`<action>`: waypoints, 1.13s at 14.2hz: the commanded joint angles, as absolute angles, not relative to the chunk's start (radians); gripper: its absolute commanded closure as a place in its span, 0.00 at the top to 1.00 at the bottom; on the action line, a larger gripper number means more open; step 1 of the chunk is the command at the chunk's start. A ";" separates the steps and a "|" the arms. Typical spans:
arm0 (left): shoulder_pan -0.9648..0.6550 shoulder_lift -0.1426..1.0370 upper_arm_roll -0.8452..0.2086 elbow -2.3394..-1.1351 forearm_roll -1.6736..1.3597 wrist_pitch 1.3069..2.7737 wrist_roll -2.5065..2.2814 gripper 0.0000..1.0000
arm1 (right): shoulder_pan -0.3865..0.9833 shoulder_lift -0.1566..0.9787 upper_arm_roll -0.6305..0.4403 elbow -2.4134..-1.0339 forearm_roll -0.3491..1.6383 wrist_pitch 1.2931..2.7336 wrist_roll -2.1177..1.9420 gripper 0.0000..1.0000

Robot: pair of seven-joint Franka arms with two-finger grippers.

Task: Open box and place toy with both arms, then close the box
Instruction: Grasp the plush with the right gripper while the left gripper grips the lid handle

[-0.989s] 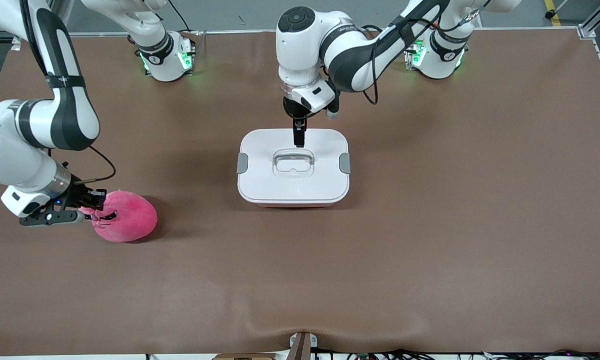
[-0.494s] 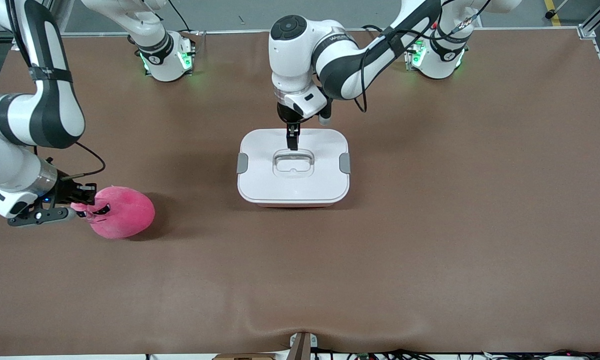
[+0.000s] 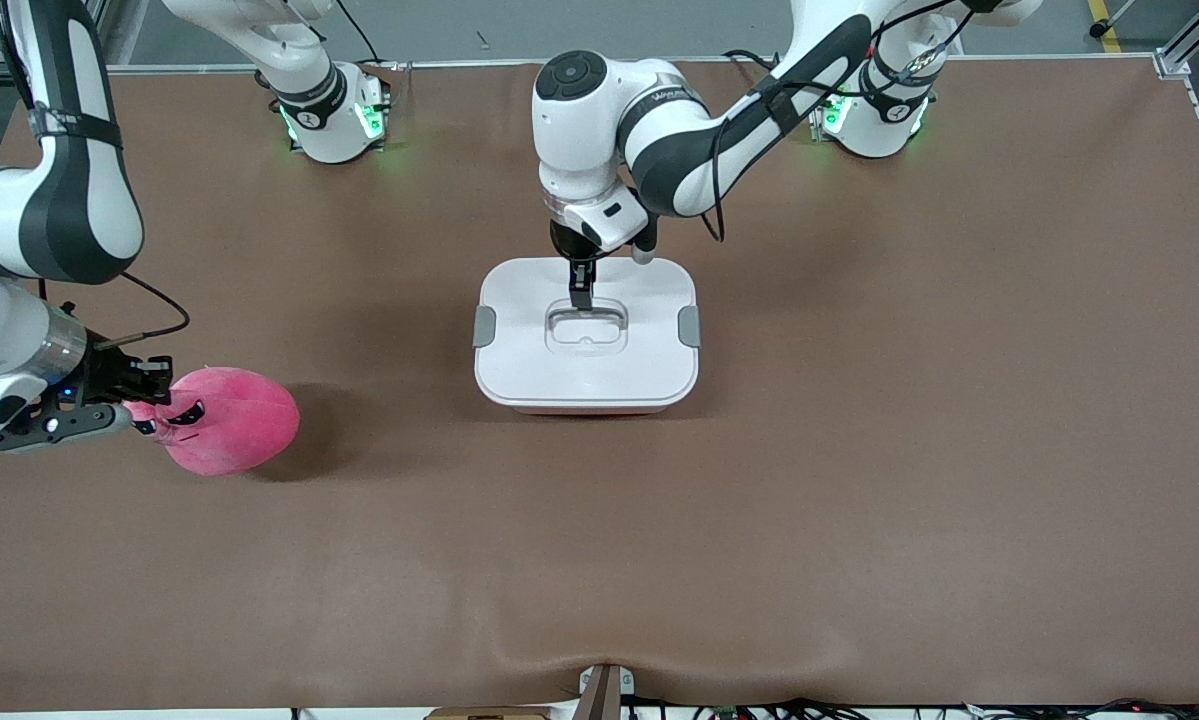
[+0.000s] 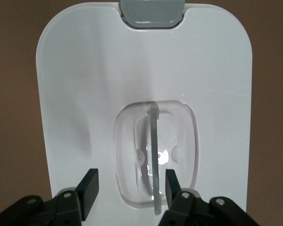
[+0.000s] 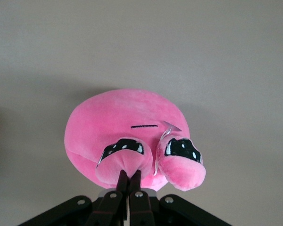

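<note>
the box sits mid-table with its white lid on and a grey latch at each short end. the left gripper hangs over the lid at the clear handle in the recessed centre. in the left wrist view its 2 fingers stand apart, 1 on either side of the handle bar, with gaps between them and the bar; they are parted and hold nothing.

the toy is at the right arm's end of the table, nearer the front camera than the box and well apart from it. the right gripper is at the toy's face end. in the right wrist view its fingers are pressed together, pinching a small pink flap of the toy just below 1 black eye.
</note>
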State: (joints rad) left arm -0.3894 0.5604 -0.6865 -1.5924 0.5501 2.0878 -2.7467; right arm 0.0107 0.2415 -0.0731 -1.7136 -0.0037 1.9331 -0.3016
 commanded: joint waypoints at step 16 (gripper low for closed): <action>-0.434 0.635 -0.640 -1.509 0.627 2.112 -2.887 0.48 | 0.103 0.218 -0.035 -1.562 0.015 1.747 -0.546 0.00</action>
